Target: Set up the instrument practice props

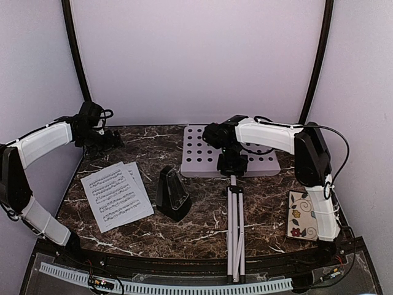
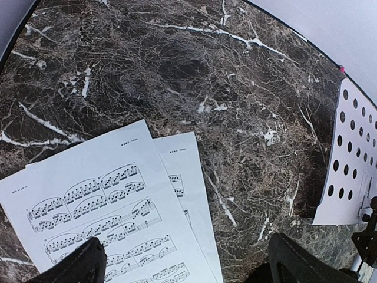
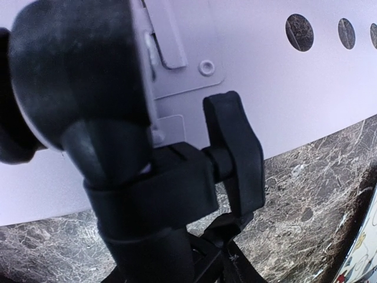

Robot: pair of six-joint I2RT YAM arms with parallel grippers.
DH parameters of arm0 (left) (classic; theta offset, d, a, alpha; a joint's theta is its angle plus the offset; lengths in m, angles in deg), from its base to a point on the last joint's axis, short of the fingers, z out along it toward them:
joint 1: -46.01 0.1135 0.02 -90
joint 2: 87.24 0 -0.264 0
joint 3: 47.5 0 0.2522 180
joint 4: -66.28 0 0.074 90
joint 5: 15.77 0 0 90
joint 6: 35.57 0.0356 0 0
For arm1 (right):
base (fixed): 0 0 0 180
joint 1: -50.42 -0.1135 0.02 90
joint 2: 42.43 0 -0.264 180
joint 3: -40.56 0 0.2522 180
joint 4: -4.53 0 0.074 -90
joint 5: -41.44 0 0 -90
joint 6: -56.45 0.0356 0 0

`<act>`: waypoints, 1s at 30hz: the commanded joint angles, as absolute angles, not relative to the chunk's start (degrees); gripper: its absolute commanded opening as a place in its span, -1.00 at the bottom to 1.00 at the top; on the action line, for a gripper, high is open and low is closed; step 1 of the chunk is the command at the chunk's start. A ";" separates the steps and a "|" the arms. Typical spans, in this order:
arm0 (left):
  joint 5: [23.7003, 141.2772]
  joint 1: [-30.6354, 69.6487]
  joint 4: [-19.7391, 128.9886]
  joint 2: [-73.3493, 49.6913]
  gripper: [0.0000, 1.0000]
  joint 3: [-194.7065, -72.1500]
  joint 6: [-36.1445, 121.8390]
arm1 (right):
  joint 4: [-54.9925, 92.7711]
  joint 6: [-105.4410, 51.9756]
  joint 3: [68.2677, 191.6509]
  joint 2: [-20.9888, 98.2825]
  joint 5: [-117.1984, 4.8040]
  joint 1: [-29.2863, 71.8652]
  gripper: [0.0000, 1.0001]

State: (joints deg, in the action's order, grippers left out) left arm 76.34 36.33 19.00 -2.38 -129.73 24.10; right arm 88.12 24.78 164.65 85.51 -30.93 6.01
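The white music stand lies flat on the marble table, its hole-dotted desk (image 1: 245,153) at the back and its silver tripod pole (image 1: 235,227) pointing toward the near edge. My right gripper (image 1: 232,165) is down on the stand's black head joint (image 3: 147,194) and partly open; its fingers are mostly hidden behind the joint. Two overlapping music sheets (image 1: 116,193) lie at front left and also show in the left wrist view (image 2: 112,206). The black pyramid metronome (image 1: 173,193) stands between sheets and pole. My left gripper (image 1: 110,138) hovers at back left, open and empty, fingers (image 2: 76,265) wide apart.
A floral tile (image 1: 304,215) lies at front right under the right arm; its corner shows in the right wrist view (image 3: 362,259). White walls and black frame posts (image 1: 73,55) enclose the back and sides. The stand's desk edge (image 2: 353,159) shows at the right of the left wrist view.
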 commanded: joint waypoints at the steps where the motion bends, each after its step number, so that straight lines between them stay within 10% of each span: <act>1: 76.45 35.99 18.27 -2.64 0.97 -130.38 23.76 | 85.95 25.24 163.45 81.02 -30.70 6.59 -0.23; 30: 77.36 36.02 19.36 -3.04 0.98 -128.23 24.88 | 84.73 26.87 161.23 83.52 -32.70 3.57 -0.39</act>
State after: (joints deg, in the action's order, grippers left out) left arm 76.75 36.33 19.20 -2.38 -129.05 24.01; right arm 85.69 25.70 161.35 83.45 -32.85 4.33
